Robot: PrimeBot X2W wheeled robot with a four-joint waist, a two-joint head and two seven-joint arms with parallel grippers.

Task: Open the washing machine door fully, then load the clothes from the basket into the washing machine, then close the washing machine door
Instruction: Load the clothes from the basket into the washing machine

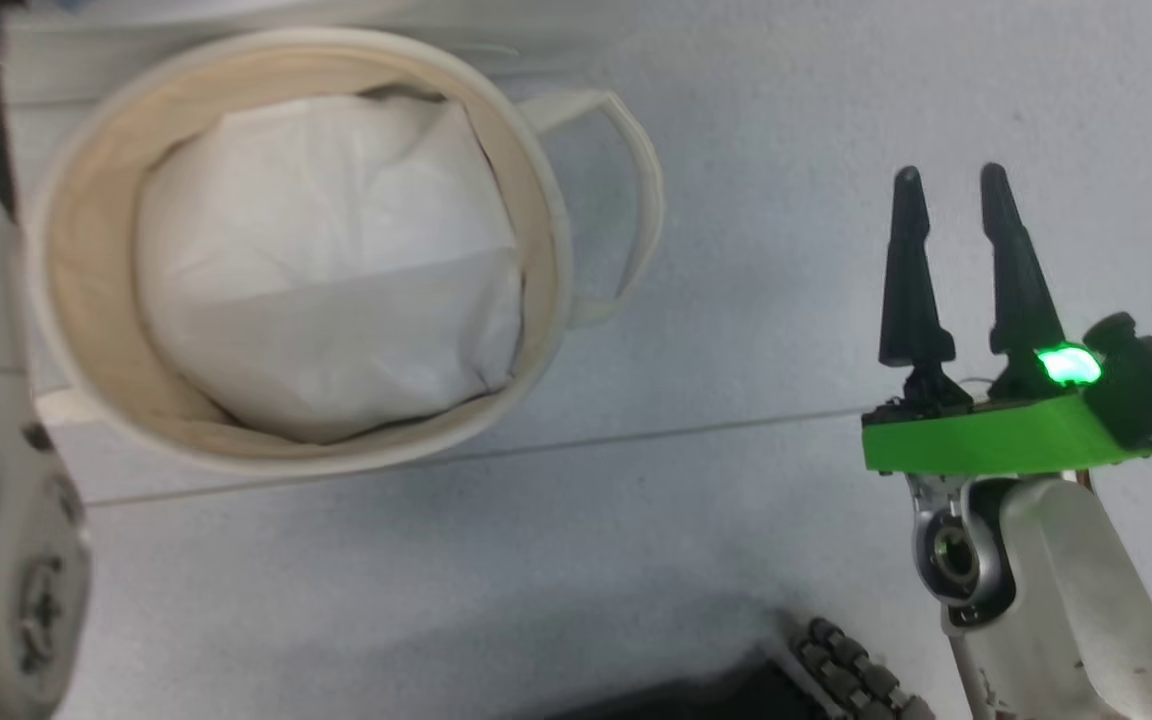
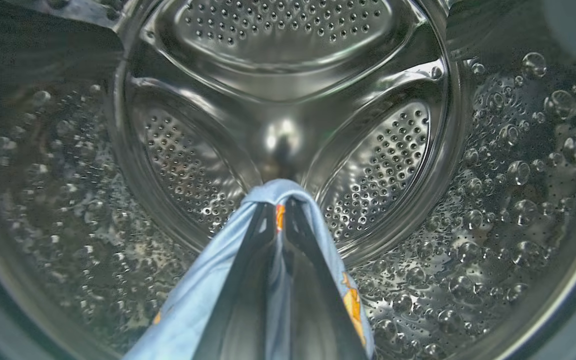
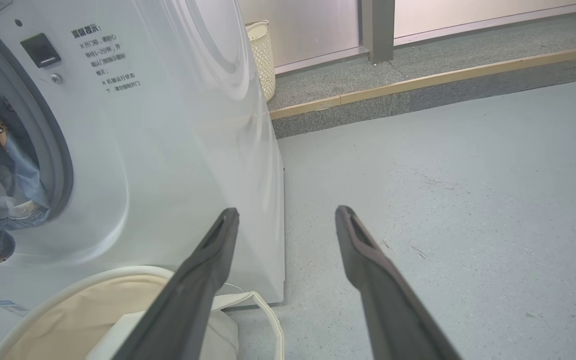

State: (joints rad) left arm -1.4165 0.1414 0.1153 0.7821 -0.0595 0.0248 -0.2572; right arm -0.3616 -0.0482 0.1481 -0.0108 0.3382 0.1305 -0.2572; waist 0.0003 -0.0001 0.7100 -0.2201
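Pale grey floor (image 1: pixel 736 300) carries one basket (image 1: pixel 66 200), upper left in the head view, holding one white liner sheet (image 1: pixel 326 260). At bottom centre, the left hand (image 2: pixel 280 210) pinches light-blue clothes (image 2: pixel 193 300) deep inside the single steel drum (image 2: pixel 288 75), likely so they drop well inside. Mid right, the right hand (image 1: pixel 949 180) hangs spread, apparently idle.

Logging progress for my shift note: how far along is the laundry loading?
Done: the round cream canvas basket holds just its white liner sheet. In hand: the left gripper, shut on light-blue orange-patched cloth, is inside the steel drum. Left: release, withdraw, close the door; the right gripper hangs open.
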